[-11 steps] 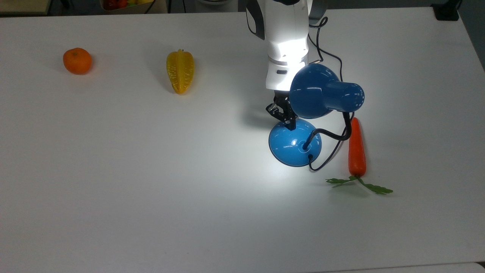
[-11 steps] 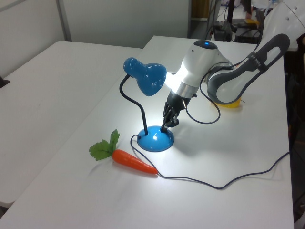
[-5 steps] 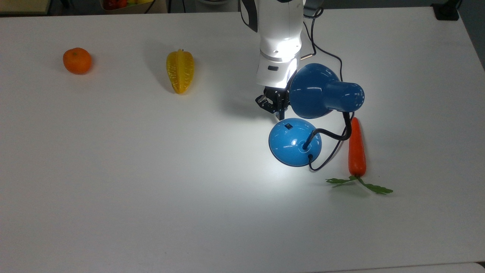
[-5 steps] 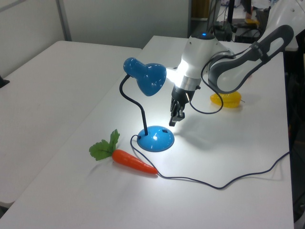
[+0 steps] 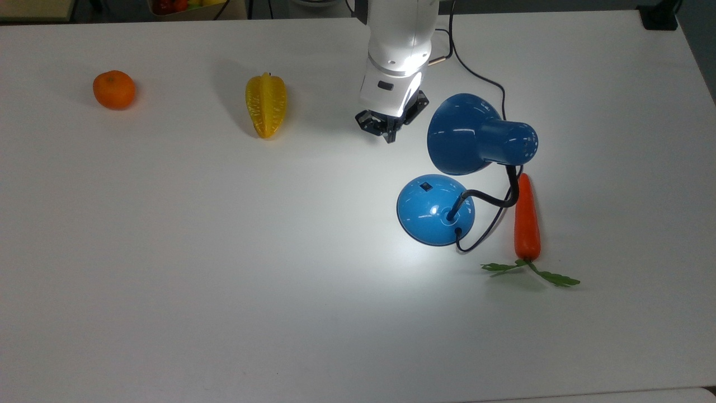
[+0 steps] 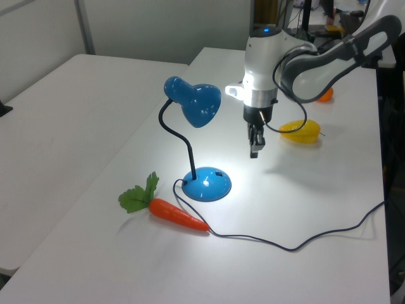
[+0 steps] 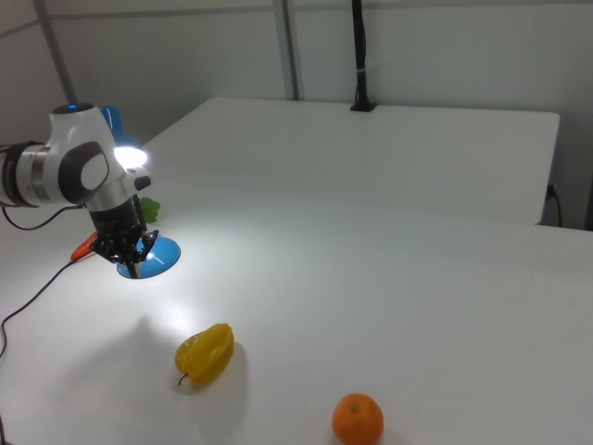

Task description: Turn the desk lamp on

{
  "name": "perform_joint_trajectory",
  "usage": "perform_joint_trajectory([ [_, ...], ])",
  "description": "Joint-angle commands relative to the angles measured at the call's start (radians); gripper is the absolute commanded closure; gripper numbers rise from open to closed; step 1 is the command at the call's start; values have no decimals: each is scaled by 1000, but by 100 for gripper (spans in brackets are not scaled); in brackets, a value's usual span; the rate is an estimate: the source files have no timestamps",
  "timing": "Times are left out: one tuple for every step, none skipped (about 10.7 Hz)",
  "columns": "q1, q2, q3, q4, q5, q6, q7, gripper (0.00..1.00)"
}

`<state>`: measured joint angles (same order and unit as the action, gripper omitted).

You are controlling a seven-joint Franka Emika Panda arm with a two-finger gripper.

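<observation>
On a white table (image 5: 168, 252), an orange (image 5: 114, 89) sits near the far edge toward the top view's left corner, a yellow starfruit (image 5: 266, 104) well apart to the top view's right of it, and an orange carrot (image 5: 527, 219) with green leaves (image 5: 531, 272) lies lengthwise toward the top view's right edge, leaves pointing at the near edge

White arm (image 6: 266, 69), grey joints, black jaws
</observation>
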<state>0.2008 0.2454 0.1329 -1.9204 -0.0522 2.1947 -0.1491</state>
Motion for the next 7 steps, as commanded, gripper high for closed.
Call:
perform_joint_trajectory([
  [-30,-119,1,-17,-17,-243,5,100],
  [-44,-153,-1,-15,-17,-316,5,100],
  [-53,-188,-7,-14,-17,-379,6,100],
  [-58,-222,-10,-14,-14,-429,12,100],
  [-72,-262,-21,-5,-11,-491,17,100],
  [-73,-284,-45,23,-6,-538,17,100],
  [-73,-284,-80,75,-3,-576,17,96],
])
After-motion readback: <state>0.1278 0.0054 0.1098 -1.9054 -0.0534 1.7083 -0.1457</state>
